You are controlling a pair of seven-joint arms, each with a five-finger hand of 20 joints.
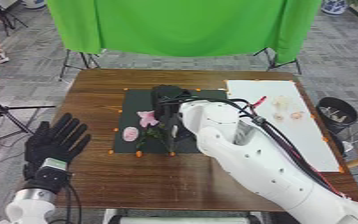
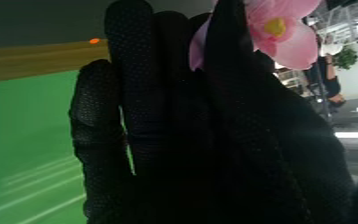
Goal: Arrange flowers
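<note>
Brown wood tbl. [image 1: 95,175], head view: L hand [image 1: 55,142] open at its L edge; R hand [image 1: 168,95] over dk. mat [image 1: 133,106], near pink flower [image 1: 148,119] & rd. pale-pink bloom [image 1: 130,133]. R wrist view: R hand [image 2: 167,150] pinches yellow-ctr. pink bloom [image 2: 293,47], thumb vs. fingers.

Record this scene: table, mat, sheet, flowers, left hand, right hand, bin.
table: brown wood
mat: dark, with a pink flower, a paler round bloom and green leaves
sheet: white, right of the mat, pale blooms on it
left hand: open, table's left side
right hand: over the mat, pink petals beside it; grip unclear
bin: black, right of the table
</note>
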